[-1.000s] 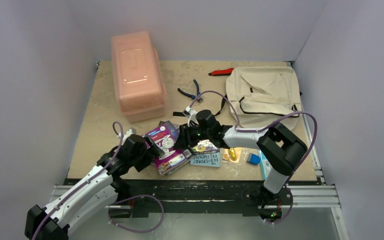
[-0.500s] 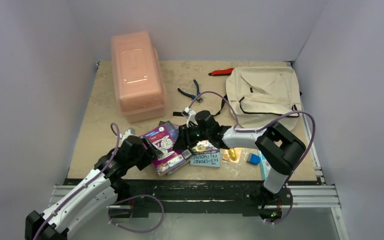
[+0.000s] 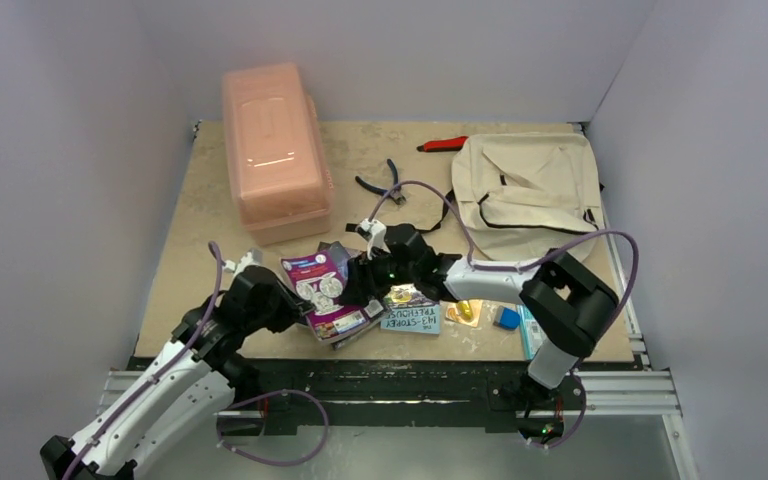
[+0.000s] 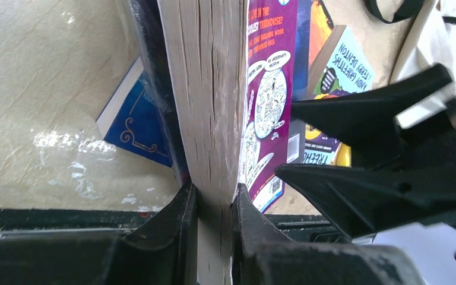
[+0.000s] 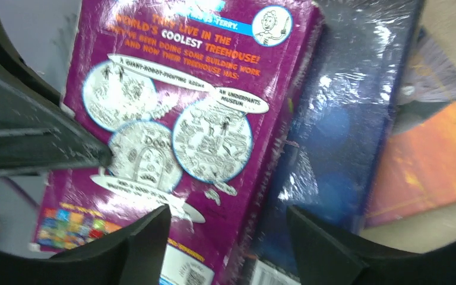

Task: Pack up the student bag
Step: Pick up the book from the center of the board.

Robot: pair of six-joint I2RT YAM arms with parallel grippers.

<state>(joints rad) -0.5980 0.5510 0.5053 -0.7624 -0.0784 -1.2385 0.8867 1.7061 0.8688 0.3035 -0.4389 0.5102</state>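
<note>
The left hand (image 4: 214, 205) is pinching the purple paperback (image 4: 267, 89) by its page edge. Its fingers are pressed tight on either side of the block of pages, and the book stands up on edge near the front of the counter (image 3: 200, 230). Close to the cover from the other side is the right hand (image 5: 225, 219), fingers spread wide and gripping nothing, hovering in front of the purple back cover. Right beside the paperback there's a shiny dark blue shrink-wrapped book (image 5: 332, 119), and a teal Treehouse book (image 4: 344, 65) lies flat just past that. Further right are a small blue block (image 3: 506, 318) and something gold and glossy (image 3: 467, 310).

The student bag (image 3: 530, 185) lies flat in the far right corner, well apart from both hands. Progress-wise this looks like early days: nothing visibly in the bag, one book gripped, and the rest of the pile sitting near the front edge. The pink plastic box (image 3: 272, 145), pliers (image 3: 380, 182) and a red-handled tool (image 3: 443, 144) are at the back too. There's no telling whether those are meant to go in.

Hard to make out: whether the bag's zip is open, what the gold thing is, and what the red-handled tool actually is. The left wrist view cuts off the top of the paperback. In the overhead view the arms crowd over the books, so the grip itself doesn't show there.
</note>
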